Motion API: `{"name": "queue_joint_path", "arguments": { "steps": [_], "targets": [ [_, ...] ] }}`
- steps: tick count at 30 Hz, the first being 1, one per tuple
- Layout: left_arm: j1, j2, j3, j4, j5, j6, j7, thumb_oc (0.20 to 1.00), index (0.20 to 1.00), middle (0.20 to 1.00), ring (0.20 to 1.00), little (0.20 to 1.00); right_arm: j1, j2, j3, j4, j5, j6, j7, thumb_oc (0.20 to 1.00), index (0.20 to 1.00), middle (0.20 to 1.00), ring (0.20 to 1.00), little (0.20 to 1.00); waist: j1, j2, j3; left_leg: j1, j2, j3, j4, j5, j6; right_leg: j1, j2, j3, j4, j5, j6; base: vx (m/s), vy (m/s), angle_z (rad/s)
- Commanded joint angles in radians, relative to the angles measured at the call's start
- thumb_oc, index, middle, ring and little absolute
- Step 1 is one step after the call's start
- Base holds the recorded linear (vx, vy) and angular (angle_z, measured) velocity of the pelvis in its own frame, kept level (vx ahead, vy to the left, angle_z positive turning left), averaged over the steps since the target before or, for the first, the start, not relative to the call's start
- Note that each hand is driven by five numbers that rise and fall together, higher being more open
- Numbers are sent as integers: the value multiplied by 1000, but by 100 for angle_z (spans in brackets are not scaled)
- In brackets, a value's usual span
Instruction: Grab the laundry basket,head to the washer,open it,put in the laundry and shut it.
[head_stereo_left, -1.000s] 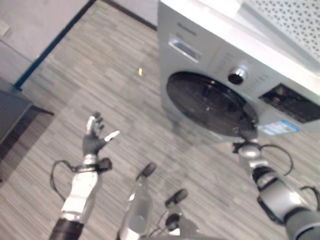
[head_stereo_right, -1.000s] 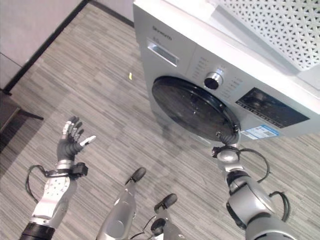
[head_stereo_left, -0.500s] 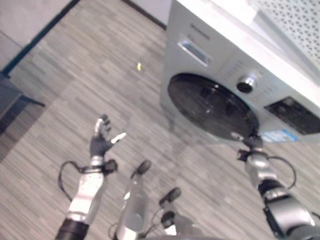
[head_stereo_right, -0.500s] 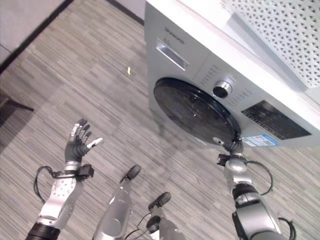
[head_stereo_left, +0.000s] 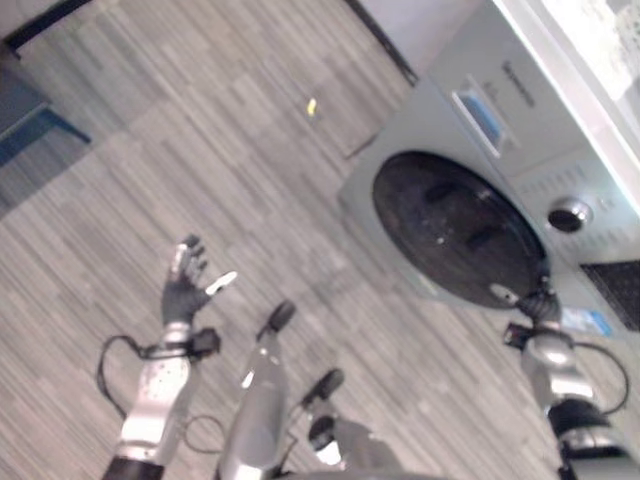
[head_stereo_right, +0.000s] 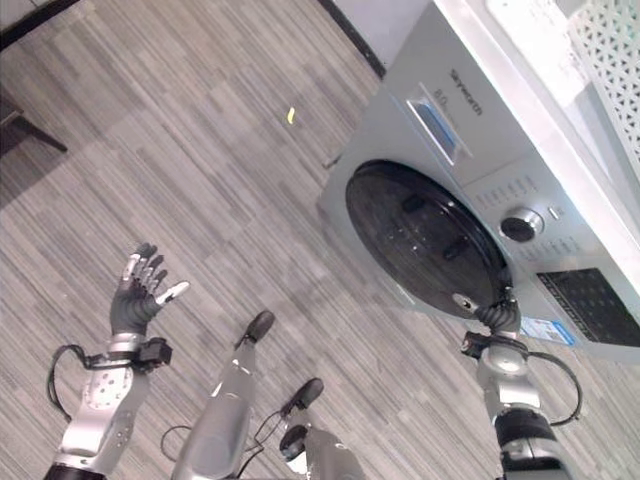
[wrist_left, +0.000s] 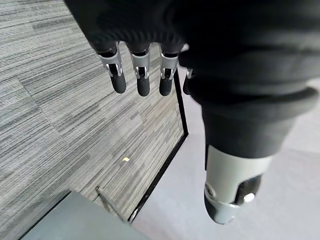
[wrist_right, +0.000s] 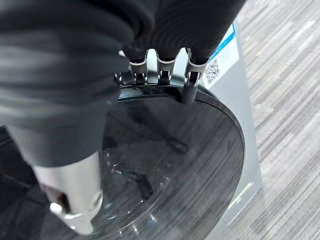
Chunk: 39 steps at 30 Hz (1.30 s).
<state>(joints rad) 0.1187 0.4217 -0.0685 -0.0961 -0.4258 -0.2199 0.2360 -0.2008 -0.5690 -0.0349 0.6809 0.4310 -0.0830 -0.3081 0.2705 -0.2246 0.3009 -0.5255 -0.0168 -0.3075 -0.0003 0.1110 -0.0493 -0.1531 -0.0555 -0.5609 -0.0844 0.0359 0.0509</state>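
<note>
Two hands are involved: the right hand has its fingers hooked over the rim of the washer's door, while the left hand hangs open over the floor. A basket is visible on top of the washer. Risk: the shallow hook (thumb off the rim) could slip as the door is pulled, leaving it shut.

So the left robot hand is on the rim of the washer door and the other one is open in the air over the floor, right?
Not quite: the right robot hand is on the rim of the washer door, its fingers curled over the edge in the right wrist view. The left robot hand is the open one over the floor.
</note>
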Motion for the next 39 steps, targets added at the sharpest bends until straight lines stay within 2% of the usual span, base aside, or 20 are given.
{"name": "queue_joint_path", "arguments": {
  "steps": [1, 5, 6, 10, 11, 14, 19, 20, 21, 22, 23, 27, 32, 39],
  "targets": [
    [-14, 46, 19, -67, -18, -35, -7, 1000, 1000, 1000, 1000, 1000, -195, -5, 12, 2, -37, -107, 4, 1000, 1000, 1000, 1000, 1000, 72, -54, -20, 155, -5, 78, -86, -103, 13, 69, -140, 65, 34, 79, 150, -2, -12, 36],
    [-17, 49, -4, -62, -23, -35, -13, 1000, 1000, 1000, 1000, 1000, -279, 68, 106, 147, -9, -94, 35, 1000, 1000, 1000, 1000, 1000, 94, -36, -6, 154, -8, 74, -87, -97, 13, 66, -140, 61, 37, 64, 144, -7, -10, 27],
    [-17, 49, -2, -62, -23, -36, -13, 1000, 1000, 1000, 1000, 1000, -282, 68, 107, 150, -8, -95, 36, 1000, 1000, 1000, 1000, 1000, 93, -36, -5, 154, -8, 74, -87, -97, 13, 66, -140, 61, 38, 63, 144, -9, -11, 9],
    [-35, 57, -29, -51, -37, -32, -17, 1000, 1000, 1000, 1000, 1000, -344, 191, 214, 217, 29, -76, 100, 1000, 1000, 1000, 1000, 1000, 115, -11, 9, 152, -9, 75, -86, -92, 13, 63, -140, 60, 43, 50, 137, -8, -11, -3],
    [-35, 57, -28, -50, -37, -33, -17, 1000, 1000, 1000, 1000, 1000, -346, 191, 215, 220, 30, -77, 101, 1000, 1000, 1000, 1000, 1000, 115, -12, 10, 152, -9, 75, -86, -92, 13, 64, -140, 60, 43, 50, 137, -1, -25, -18],
    [-25, 74, -63, -46, -54, -21, -36, 1000, 1000, 1000, 1000, 1000, -429, 302, 308, 404, 59, -28, 169, 1000, 1000, 1000, 1000, 1000, 151, 24, 11, 156, -12, 65, -85, -115, 4, 77, -134, 55, 41, 10, 134, 93, -101, -24],
    [-30, 85, -72, -50, -55, -12, -39, 1000, 1000, 1000, 1000, 1000, -440, 358, 347, 470, 56, 0, 195, 1000, 1000, 1000, 1000, 1000, 164, 38, 10, 151, -16, 55, -85, -110, 1, 79, -132, 46, 39, -1, 131, 12, -35, 0],
    [-33, 86, -76, -51, -54, -9, -41, 1000, 1000, 1000, 1000, 1000, -440, 372, 354, 477, 54, 2, 198, 918, 918, 918, 918, 918, 167, 41, 10, 150, -17, 54, -85, -109, 1, 80, -132, 44, 39, -4, 131, 11, -47, 3],
    [-35, 87, -79, -50, -53, -7, -40, 1000, 1000, 1000, 1000, 1000, -437, 389, 363, 481, 50, 5, 200, 630, 630, 630, 630, 630, 171, 44, 8, 150, -17, 52, -85, -109, 1, 80, -131, 44, 39, -7, 130, 9, -53, 2],
    [-39, 89, -87, -49, -51, -3, -42, 1000, 1000, 1000, 1000, 1000, -445, 417, 387, 495, 30, 9, 201, 498, 498, 498, 498, 498, 179, 52, 8, 149, -16, 53, -85, -108, 0, 80, -132, 44, 40, -11, 128, 1, -44, 1],
    [-44, 88, -91, -47, -52, -2, -41, 1000, 1000, 1000, 1000, 1000, -452, 432, 399, 504, 13, 12, 198, 200, 200, 200, 200, 200, 184, 58, 8, 149, -15, 54, -85, -107, 0, 79, -133, 44, 40, -13, 128, -13, -26, -4],
    [-70, 86, -109, -37, -46, -1, -35, 1000, 1000, 1000, 1000, 1000, -483, 496, 457, 468, -23, 12, 207, 200, 200, 200, 200, 200, 201, 79, 15, 153, -6, 73, -83, -103, -2, 71, -134, 52, 43, -23, 125, -30, 0, -8],
    [-81, 83, -151, -34, -46, -7, -37, 1000, 1000, 1000, 1000, 1000, -504, 554, 515, 377, -6, -28, 210, 200, 200, 200, 200, 200, 215, 99, 24, 157, 6, 94, -80, -99, -3, 63, -139, 64, 41, -21, 124, -37, 8, -24],
    [-85, 76, -175, -23, -43, -10, -26, 1000, 1000, 1000, 1000, 1000, -501, 573, 514, 342, 16, -46, 192, 200, 200, 200, 200, 200, 208, 115, 17, 159, 6, 94, -79, -98, -4, 65, -136, 72, 41, -33, 118, -9, 6, -9]
  ]
}}
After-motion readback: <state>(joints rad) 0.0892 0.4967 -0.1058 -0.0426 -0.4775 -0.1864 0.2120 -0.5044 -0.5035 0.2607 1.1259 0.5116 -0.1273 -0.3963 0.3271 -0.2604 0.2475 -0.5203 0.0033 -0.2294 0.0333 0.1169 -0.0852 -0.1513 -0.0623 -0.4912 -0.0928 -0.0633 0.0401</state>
